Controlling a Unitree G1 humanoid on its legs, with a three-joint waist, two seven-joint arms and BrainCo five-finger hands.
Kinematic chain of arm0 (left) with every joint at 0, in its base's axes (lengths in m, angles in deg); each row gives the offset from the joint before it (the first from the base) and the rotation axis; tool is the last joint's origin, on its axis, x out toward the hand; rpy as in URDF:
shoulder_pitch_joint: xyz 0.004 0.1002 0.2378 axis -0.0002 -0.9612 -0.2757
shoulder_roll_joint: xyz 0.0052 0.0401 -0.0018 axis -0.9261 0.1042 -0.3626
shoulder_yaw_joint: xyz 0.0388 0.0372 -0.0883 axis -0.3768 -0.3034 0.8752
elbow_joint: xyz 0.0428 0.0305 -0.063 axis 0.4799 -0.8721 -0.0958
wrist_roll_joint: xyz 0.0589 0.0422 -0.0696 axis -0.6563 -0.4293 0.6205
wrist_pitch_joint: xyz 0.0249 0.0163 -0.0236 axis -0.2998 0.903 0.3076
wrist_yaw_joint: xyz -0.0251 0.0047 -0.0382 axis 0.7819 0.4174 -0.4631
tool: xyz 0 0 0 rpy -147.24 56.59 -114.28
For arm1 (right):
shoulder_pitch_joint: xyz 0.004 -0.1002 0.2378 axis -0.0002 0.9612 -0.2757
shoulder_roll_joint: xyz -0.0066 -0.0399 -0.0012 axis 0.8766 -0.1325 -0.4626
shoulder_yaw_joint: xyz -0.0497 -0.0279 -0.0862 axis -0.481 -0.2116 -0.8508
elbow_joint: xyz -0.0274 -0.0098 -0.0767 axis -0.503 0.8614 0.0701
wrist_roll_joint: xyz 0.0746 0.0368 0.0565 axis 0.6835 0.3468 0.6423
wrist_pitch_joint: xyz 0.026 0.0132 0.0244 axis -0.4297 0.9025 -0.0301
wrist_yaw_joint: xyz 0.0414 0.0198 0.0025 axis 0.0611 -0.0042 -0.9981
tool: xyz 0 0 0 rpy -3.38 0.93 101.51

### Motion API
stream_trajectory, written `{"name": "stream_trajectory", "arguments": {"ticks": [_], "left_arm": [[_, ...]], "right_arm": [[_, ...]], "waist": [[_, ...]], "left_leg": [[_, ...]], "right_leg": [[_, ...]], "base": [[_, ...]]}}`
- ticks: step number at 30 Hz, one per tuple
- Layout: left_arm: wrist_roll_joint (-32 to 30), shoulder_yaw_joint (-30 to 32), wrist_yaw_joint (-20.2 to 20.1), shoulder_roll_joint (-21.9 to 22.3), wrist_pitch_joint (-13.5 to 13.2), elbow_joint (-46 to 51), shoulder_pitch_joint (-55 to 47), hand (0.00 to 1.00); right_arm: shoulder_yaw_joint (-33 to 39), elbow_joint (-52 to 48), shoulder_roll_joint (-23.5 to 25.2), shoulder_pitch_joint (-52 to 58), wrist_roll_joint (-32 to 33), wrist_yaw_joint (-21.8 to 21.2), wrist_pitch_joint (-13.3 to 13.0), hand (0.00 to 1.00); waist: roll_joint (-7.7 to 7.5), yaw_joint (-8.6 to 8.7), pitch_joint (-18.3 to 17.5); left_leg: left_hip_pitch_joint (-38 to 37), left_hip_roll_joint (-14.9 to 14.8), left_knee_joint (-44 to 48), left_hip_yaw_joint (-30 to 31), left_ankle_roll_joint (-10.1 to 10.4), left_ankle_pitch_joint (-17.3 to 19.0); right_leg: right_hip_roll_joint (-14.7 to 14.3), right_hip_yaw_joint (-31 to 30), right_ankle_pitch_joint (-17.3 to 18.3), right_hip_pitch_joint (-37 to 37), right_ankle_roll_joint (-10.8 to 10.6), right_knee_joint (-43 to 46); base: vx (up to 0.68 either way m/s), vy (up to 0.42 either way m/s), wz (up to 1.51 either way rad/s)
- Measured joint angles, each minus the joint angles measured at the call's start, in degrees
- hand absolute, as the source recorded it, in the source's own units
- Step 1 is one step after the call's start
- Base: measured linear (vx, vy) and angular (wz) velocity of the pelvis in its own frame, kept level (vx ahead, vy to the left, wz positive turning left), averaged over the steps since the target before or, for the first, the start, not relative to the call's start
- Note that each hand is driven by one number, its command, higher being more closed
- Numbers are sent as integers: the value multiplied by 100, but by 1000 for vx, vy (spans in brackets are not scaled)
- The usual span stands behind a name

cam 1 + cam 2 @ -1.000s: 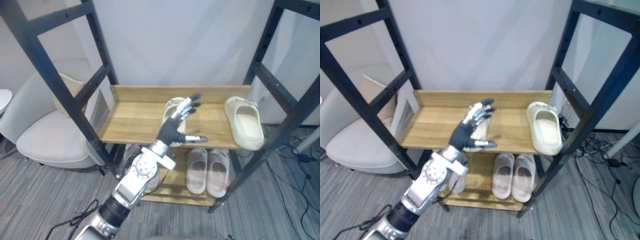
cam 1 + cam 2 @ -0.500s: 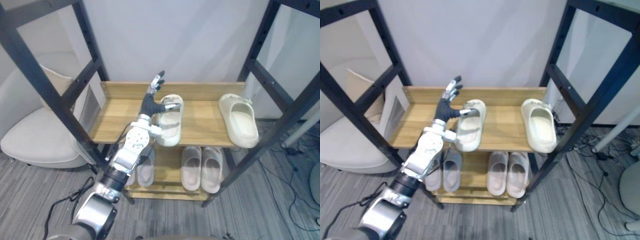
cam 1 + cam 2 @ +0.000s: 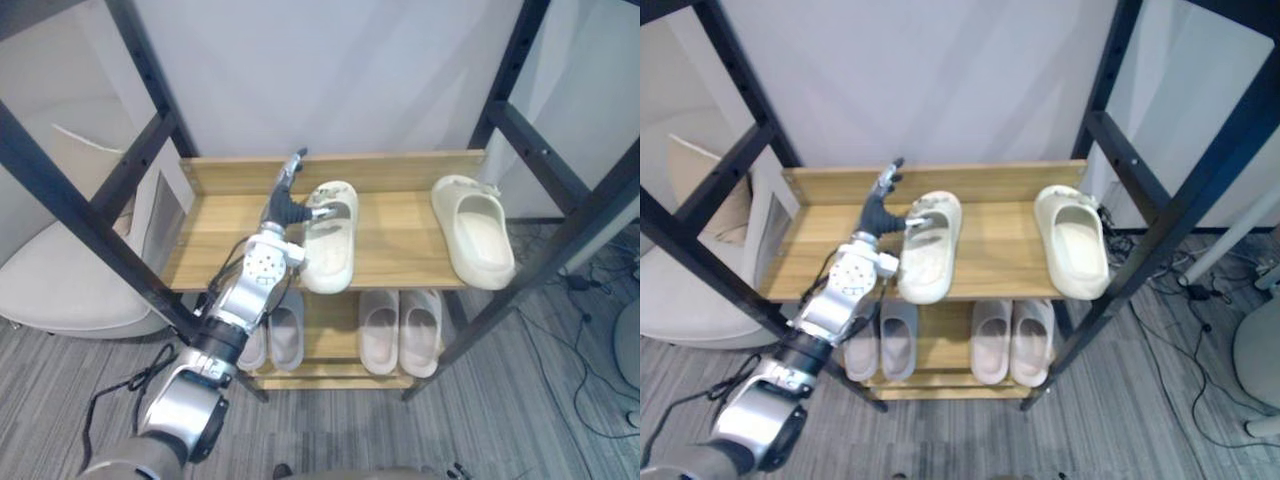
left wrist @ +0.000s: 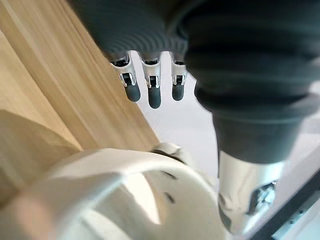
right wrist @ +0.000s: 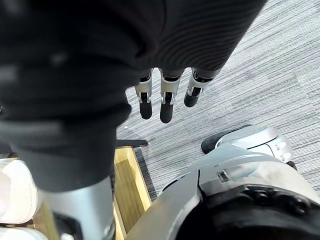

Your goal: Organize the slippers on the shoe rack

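My left hand (image 3: 284, 204) is up at the shoe rack (image 3: 541, 152), over the upper shelf (image 3: 222, 240). My fingers (image 3: 296, 163) there are apart and straight, pointing up along the back board (image 3: 400, 168), and they're clamped on nothing. My thumb (image 3: 318, 211) is stretched sideways and lies against the strap (image 3: 333, 202) of the cream slipper (image 3: 328, 250). From my left wrist I see the dark fingertips (image 4: 154, 96) above the wood, with that strap curving just below them.

The cream slipper lies near the middle of the upper shelf, toe toward the back board, heel right at the front edge, tilted a little off square. The second cream slipper (image 3: 478, 238) sits well apart from it at the right end of the same shelf, facing the same way.

Down on the lower shelf (image 3: 335, 372) there's a grey pair (image 3: 286, 335) on the left and a pale pair (image 3: 400, 331) beside it on the right, each pair side by side.

My right hand (image 5: 167, 107) hangs low over the carpeted floor (image 5: 265, 70), its fingers loose and apart, holding nothing. A white chair (image 3: 55, 290) stands left of the rack.
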State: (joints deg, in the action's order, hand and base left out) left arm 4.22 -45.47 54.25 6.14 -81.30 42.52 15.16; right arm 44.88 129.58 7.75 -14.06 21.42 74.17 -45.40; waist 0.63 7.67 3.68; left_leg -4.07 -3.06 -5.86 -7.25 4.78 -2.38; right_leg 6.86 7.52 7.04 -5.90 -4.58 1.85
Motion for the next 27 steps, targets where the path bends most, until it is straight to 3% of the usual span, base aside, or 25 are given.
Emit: {"name": "stream_trajectory", "arguments": {"ticks": [9, 10, 17, 27], "left_arm": [[-514, -183, -120, -55, 113, -446, 366, 0], [-612, -234, -148, -88, 120, -488, 426, 100], [-1066, -463, -343, -216, 142, -870, 872, 100], [-1110, -477, -343, -347, 152, -904, 931, 100]], "right_arm": [[5, -102, 6, -18, 24, -3, -11, 0], [5, -102, 6, -19, 24, -4, -11, 0], [120, -103, 23, -21, 81, -46, -16, 0], [164, -103, 31, -20, 195, -58, -16, 0]], "waist": [[29, 79, 140], [29, 97, 149], [75, 165, 193], [111, 203, 221]], "left_leg": [[16, 3, 0, 1, 0, 0], [20, 3, 0, 0, 0, 0], [44, 5, 0, -7, 0, 0], [47, 2, 0, -80, 0, 1]], "right_leg": [[2, 2, 0, 19, -1, -2], [2, 1, 0, 21, -1, -4], [1, -8, -1, 44, 0, -7], [1, -70, -28, 80, 10, -8]], "base": [[0, 0, 0], [0, 0, 0], [0, 0, 0], [0, 0, -2]]}}
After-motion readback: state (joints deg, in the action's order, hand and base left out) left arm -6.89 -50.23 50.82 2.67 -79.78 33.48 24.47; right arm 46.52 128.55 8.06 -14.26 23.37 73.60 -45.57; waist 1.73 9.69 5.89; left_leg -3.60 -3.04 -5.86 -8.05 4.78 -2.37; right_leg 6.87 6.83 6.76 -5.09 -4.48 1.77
